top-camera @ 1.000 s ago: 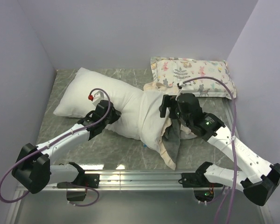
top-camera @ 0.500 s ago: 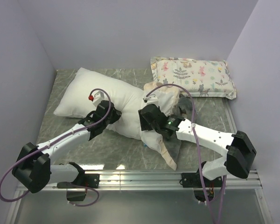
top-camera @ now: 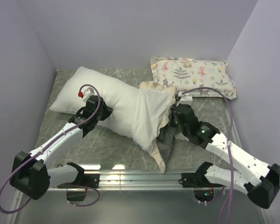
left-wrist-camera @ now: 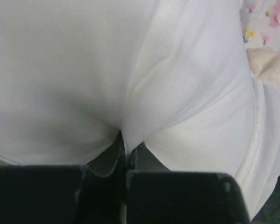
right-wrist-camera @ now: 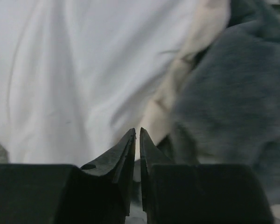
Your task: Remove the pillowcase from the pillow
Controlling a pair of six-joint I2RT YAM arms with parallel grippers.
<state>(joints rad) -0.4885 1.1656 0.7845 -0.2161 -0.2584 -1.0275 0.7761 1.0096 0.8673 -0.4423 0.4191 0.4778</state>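
The plump white pillow (top-camera: 95, 93) lies slanted across the table. Its right end sits in the pillowcase (top-camera: 149, 114), which is turned cream-white side out, with a frill (top-camera: 155, 87) at the top and dark grey cloth (top-camera: 167, 139) hanging at the lower right. My left gripper (top-camera: 99, 115) is shut, pinching a fold of the pillow (left-wrist-camera: 126, 135). My right gripper (top-camera: 175, 122) stands with its jaws almost together on the pillowcase (right-wrist-camera: 233, 93), where the cream frill (right-wrist-camera: 177, 88) meets the dark grey.
A small floral animal-print pillow (top-camera: 193, 74) lies at the back right, close to the frill. Lilac walls close in the marble table (top-camera: 107, 149) on the left, back and right. A metal rail (top-camera: 140, 176) runs along the near edge.
My right gripper has gone from open to nearly shut, swinging left over the pillowcase and back right. The left arm has drawn the pillow left and further back.
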